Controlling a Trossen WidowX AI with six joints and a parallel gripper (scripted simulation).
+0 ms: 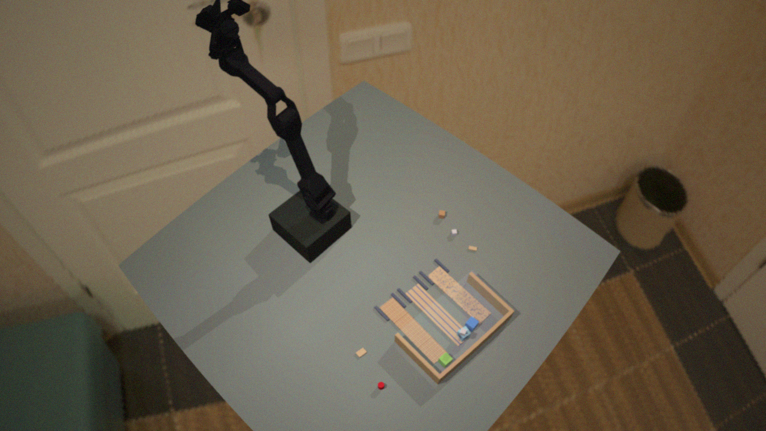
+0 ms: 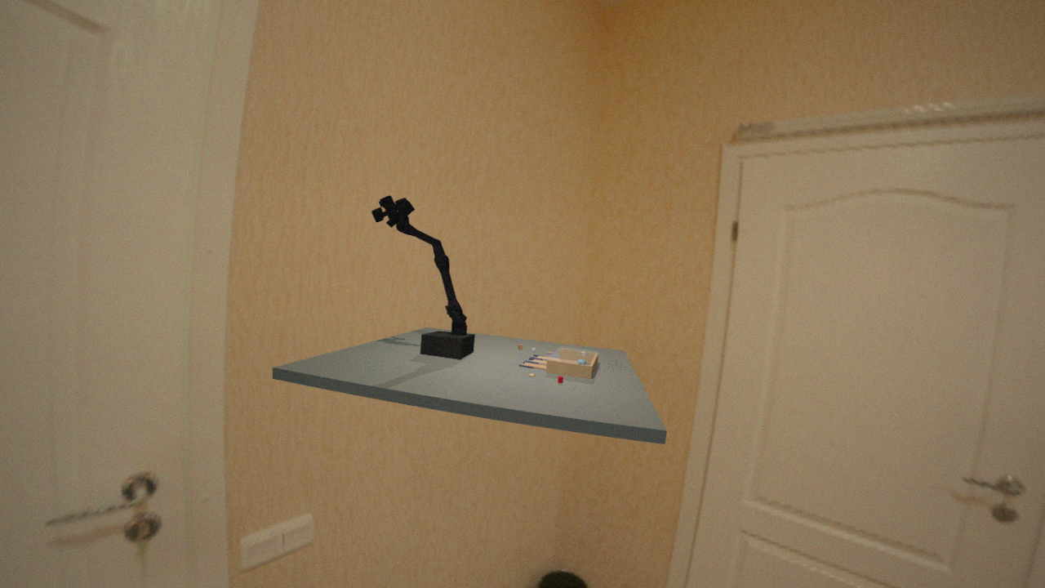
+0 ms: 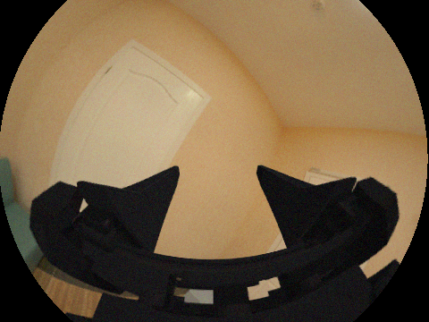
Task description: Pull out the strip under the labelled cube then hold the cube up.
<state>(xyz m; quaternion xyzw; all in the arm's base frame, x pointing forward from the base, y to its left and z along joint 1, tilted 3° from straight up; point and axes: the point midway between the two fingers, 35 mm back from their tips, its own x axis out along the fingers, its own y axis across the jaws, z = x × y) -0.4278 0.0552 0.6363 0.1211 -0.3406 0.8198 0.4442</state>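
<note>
Gripper (image 3: 217,175) wide open, nothing between the fingers, raised high and pointing up at the wall and ceiling. Arm (image 1: 291,133) stretched upward from its base (image 1: 309,225) near the bench's (image 1: 214,289) middle. Labelled cube (image 1: 464,332), pale with a blue mark, sits far below on the middle striped strip (image 1: 434,312) inside the wooden tray (image 1: 490,292), toward the bench's right corner, touching a blue cube (image 1: 471,323).
</note>
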